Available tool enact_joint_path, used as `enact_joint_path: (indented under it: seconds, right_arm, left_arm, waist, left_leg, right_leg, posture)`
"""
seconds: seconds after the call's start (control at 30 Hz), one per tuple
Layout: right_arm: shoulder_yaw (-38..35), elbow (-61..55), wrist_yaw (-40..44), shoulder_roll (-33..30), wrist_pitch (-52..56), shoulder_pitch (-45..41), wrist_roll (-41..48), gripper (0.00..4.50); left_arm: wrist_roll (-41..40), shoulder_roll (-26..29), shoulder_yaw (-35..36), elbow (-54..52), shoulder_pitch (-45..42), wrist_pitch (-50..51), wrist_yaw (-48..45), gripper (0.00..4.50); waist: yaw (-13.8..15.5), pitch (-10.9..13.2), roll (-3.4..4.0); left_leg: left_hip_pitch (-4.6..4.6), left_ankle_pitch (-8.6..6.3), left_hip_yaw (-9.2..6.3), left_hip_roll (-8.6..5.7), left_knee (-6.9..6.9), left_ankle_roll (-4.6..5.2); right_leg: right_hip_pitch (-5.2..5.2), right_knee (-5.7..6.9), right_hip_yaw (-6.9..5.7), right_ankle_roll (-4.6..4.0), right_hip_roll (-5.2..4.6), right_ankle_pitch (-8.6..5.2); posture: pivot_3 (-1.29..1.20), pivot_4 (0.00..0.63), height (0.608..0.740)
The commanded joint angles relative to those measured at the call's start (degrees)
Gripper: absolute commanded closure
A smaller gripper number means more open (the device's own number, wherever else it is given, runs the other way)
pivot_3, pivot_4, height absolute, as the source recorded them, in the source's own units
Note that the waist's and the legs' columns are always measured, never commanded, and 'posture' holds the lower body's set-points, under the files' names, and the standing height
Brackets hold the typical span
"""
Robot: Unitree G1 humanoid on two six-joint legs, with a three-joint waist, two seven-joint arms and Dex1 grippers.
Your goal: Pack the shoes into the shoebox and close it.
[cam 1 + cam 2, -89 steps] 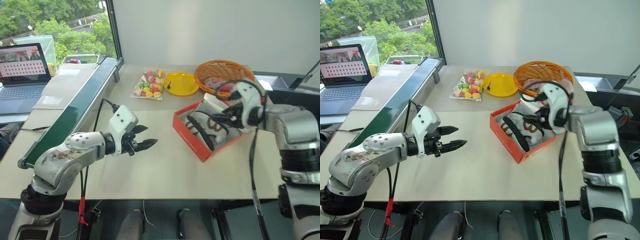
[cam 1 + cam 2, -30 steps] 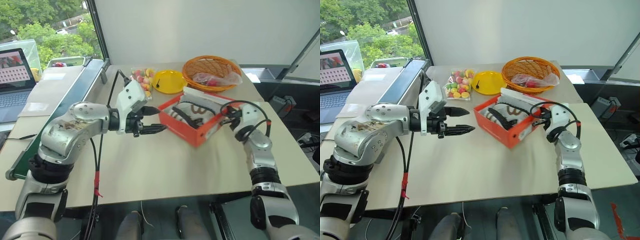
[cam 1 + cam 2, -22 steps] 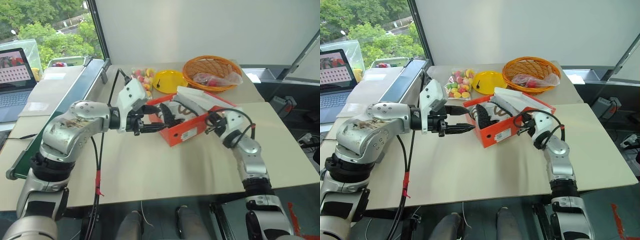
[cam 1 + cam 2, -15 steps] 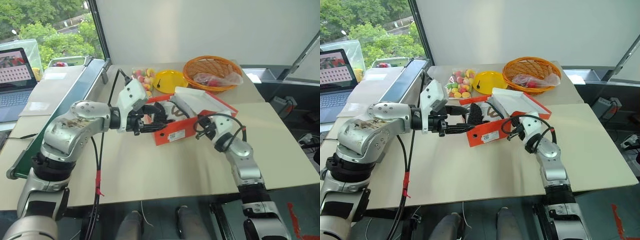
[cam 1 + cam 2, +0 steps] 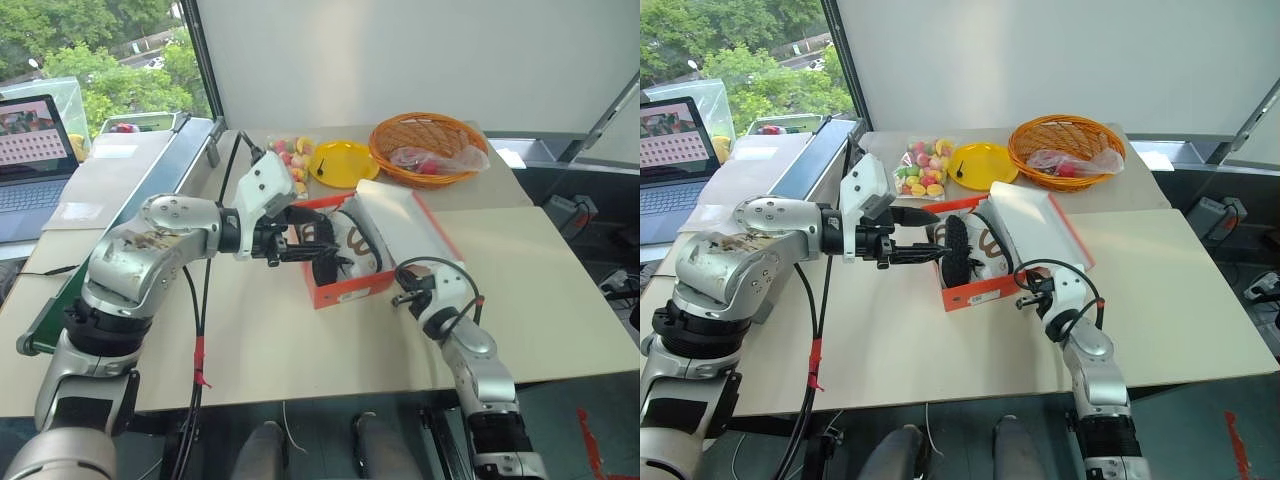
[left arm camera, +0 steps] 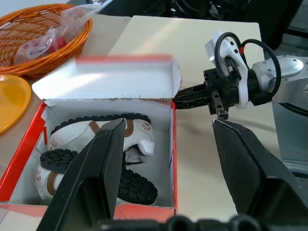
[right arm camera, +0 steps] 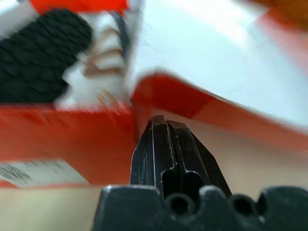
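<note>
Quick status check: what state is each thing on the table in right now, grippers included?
Shoebox: open, lid raised.
Shoes: both inside the box, lying on their sides.
Left gripper: open, over the box.
Right gripper: shut, at the box corner under the lid.
Laptop: open, screen on.

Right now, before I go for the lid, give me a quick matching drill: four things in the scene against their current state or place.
Things:
1. left gripper
2. right gripper
3. shoes
4. wicker basket

States:
A. lying inside the shoebox, soles showing
B. shut, tips at the box's corner under the lid
C. open, at the box's near-left end
D. holding a clear bag, at the back of the table

Pairs: 1-C, 2-B, 3-A, 4-D
</note>
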Motion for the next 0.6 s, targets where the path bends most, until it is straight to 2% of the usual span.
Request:
enact_joint_path:
  seconds: [0.03, 0.43, 0.57, 0.6]
  right_arm:
    - [-3.33, 1.38, -1.68, -0.89, -1.08, -0.66, 0.85, 4.47]
    - [-7.47, 25.36, -1.30, -2.37, -11.63, -12.65, 0.16, 4.47]
    - [-8.05, 26.35, -2.84, -2.34, -16.39, -14.77, 0.03, 4.47]
    - [-8.37, 24.12, -5.63, -2.71, -18.24, -14.59, -1.43, 4.47]
  left_arm:
    - [0.98, 0.34, 0.27, 0.18, -2.32, -1.64, -0.98, 1.43]
    - [1.76, 0.28, 0.16, 0.45, -2.96, -1.66, -2.05, 1.43]
    - [1.57, 0.70, 0.57, -0.56, -2.32, -0.95, -1.96, 1.43]
    - [1.55, 0.88, 0.69, -0.77, -2.12, -0.81, -1.94, 1.43]
  waist:
    - [0.05, 0.00, 0.00]
    - [-0.26, 0.00, 0.00]
    - [-0.41, 0.00, 0.00]
    - [-0.48, 0.00, 0.00]
  left_leg:
    - [0.00, 0.00, 0.00, 0.00, 0.00, 0.00]
    - [0.06, 0.00, 0.02, 0.03, 0.01, 0.00]
    - [0.05, 0.00, 0.02, 0.02, 0.01, 0.00]
    - [0.05, 0.00, 0.02, 0.02, 0.01, 0.00]
  right_leg:
    - [0.01, 0.00, 0.00, 0.00, 0.00, 0.00]
    - [0.06, 0.00, 0.01, -0.01, 0.03, 0.01]
    - [0.05, 0.00, 0.02, -0.01, 0.02, 0.01]
    - [0.05, 0.00, 0.02, -0.01, 0.02, 0.01]
  posture:
    - [0.00, 0.150, 0.740]
    - [0.00, 0.150, 0.740]
    - [0.00, 0.150, 0.740]
    - [0.00, 0.150, 0.740]
